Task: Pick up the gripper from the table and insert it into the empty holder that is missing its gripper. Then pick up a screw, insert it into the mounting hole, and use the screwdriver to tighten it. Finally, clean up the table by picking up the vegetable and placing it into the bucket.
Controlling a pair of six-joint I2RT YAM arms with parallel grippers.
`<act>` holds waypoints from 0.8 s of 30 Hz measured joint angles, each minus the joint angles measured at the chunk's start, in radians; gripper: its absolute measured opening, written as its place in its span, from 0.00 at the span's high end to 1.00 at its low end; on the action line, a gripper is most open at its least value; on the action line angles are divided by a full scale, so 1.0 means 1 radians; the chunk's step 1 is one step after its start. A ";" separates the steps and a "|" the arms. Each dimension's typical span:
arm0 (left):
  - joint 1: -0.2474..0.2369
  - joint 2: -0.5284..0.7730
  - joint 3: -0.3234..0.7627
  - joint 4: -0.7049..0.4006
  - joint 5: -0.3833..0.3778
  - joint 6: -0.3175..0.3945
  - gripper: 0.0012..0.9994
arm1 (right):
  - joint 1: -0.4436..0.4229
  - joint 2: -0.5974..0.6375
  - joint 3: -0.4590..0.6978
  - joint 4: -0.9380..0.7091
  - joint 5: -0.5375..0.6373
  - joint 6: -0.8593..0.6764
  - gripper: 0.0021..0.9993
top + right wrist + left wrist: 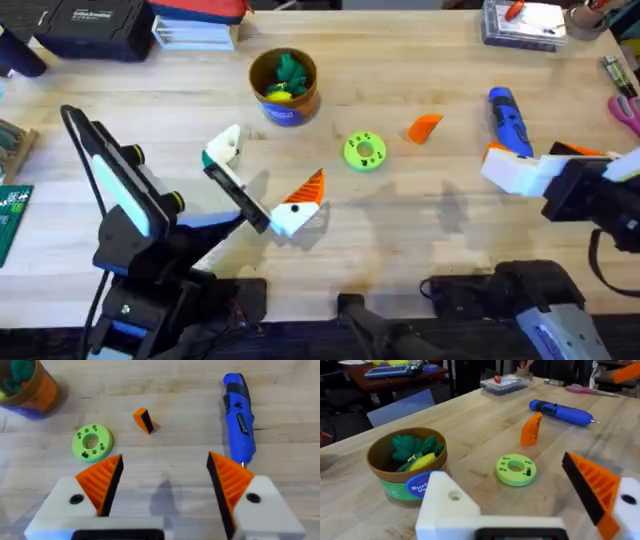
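Note:
The loose orange gripper (424, 127) (531, 429) (144, 420) lies on the table between the green ring-shaped disc (364, 151) and the blue screwdriver (508, 120) (239, 415). My left gripper (265, 172) stands open left of the disc. One of its fingers is the empty holder (228, 143) (452, 505), a bare white block, and the other carries an orange tip. My right gripper (545, 152) (165, 472) hovers open beside the screwdriver, nothing between its orange tips. The bucket (284, 88) (405, 467) holds a leafy green toy and a yellow piece. The vegetable is in view in the bucket.
Pink-handled scissors (625, 110) lie at the right edge. A clear box (523, 22) and a black case (90, 25) stand along the back. A circuit board (12, 215) sits at the left edge. The disc (516, 469) has several small holes.

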 joint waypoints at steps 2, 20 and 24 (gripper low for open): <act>0.000 0.000 0.000 0.000 0.000 0.000 0.01 | 0.000 0.000 0.000 0.000 0.000 0.000 0.01; 0.000 0.000 0.000 -0.002 0.100 -0.050 0.01 | 0.000 0.000 0.000 0.000 0.000 0.000 0.01; 0.000 0.000 0.000 -0.006 0.215 -0.087 0.01 | 0.000 0.000 0.000 0.000 0.000 0.000 0.01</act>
